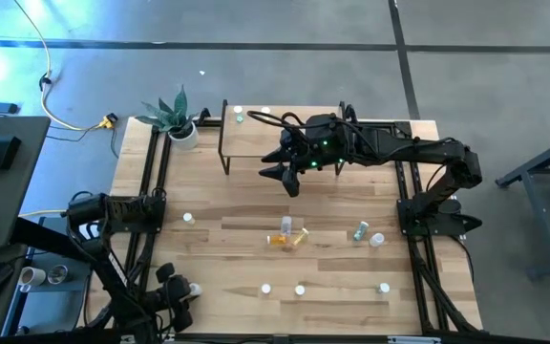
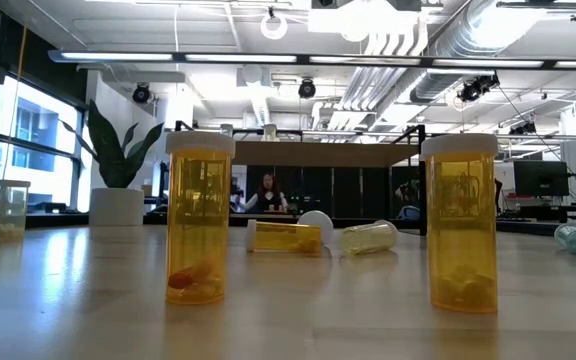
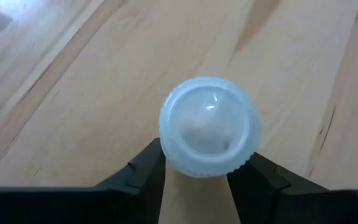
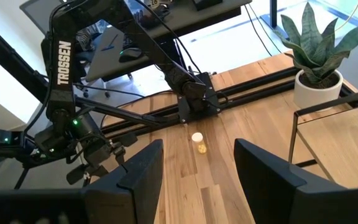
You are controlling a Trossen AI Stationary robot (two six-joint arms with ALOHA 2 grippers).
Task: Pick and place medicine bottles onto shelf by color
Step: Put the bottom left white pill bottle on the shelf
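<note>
Two bottles (image 1: 239, 117) stood on the shelf (image 1: 256, 143); ten remained. Left gripper (image 3: 197, 177) grasped a white-capped bottle (image 3: 209, 126) at 7 o'clock; right gripper (image 4: 197, 165) hung released.

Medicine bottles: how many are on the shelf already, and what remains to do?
Two medicine bottles seem to stand on the shelf. The left gripper brackets one pale-capped bottle near the table's front-left corner. About nine others remain on the table. The right gripper hovers open beside the shelf.
</note>
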